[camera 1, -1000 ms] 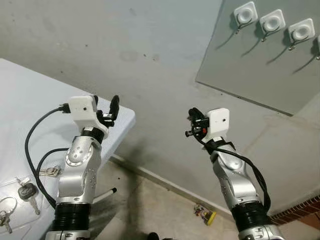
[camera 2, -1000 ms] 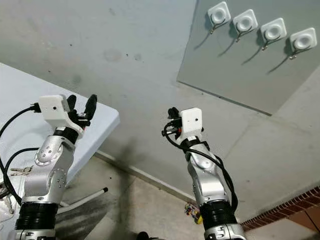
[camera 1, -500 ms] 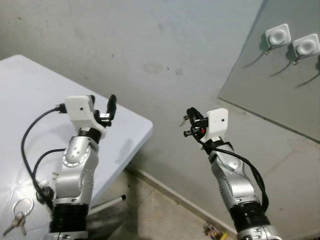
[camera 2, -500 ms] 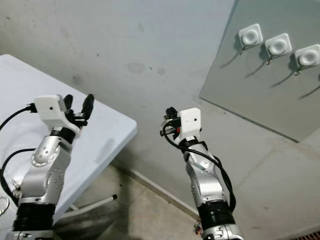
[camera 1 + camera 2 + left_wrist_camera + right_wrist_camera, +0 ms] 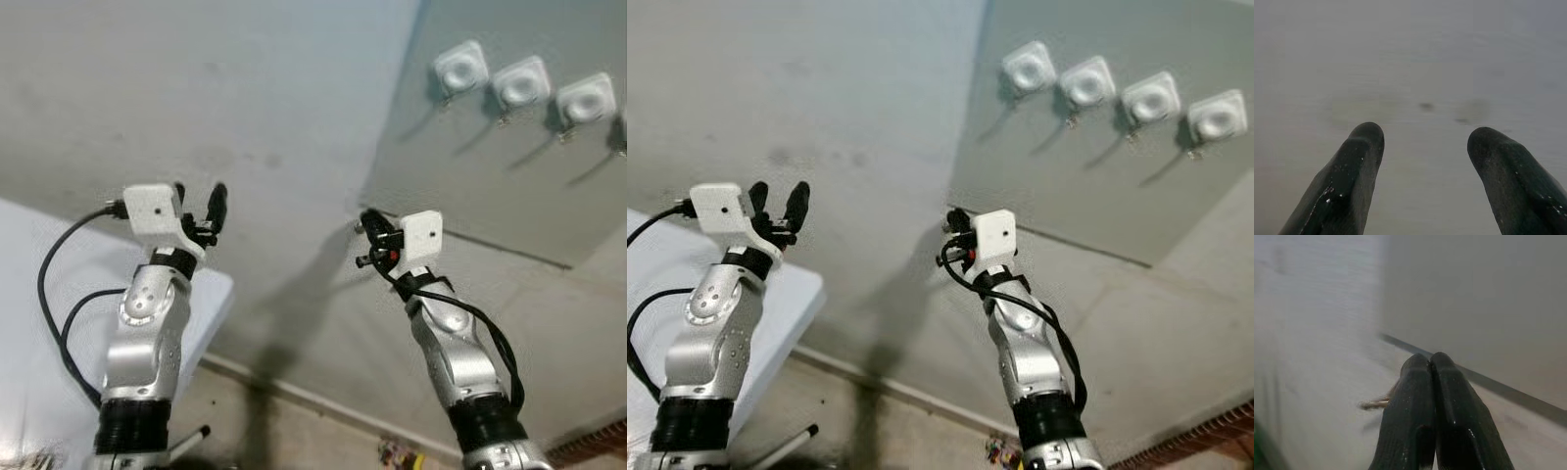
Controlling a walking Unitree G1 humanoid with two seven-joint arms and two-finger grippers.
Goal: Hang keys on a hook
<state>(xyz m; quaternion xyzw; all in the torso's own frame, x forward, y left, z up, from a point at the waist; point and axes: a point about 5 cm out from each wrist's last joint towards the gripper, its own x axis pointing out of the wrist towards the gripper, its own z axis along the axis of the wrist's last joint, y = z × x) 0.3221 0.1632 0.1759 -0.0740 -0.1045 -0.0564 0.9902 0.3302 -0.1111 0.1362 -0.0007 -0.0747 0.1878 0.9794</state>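
Note:
A grey board (image 5: pixel 509 166) on the wall carries a row of white square hooks (image 5: pixel 460 69), also seen in the right eye view as hooks (image 5: pixel 1088 81). My right gripper (image 5: pixel 367 238) is raised in front of the wall, below and left of the hooks, and well short of them. In the right wrist view its fingers (image 5: pixel 1442 401) are pressed together, and a small brass key tip (image 5: pixel 1371 405) sticks out from between them. My left gripper (image 5: pixel 201 196) is raised to the left, open and holding nothing; its fingertips (image 5: pixel 1364 142) point at bare wall.
A white table (image 5: pixel 29 323) stands at the lower left under my left arm, with a leg (image 5: pixel 191 436) showing below it. A small colourful object (image 5: pixel 397 452) lies on the floor by the wall. Brickwork (image 5: pixel 598 441) edges the lower right.
The camera has swung, so the hook board now sits above my right gripper and most of the table has slid out of view. Both arms have moved too.

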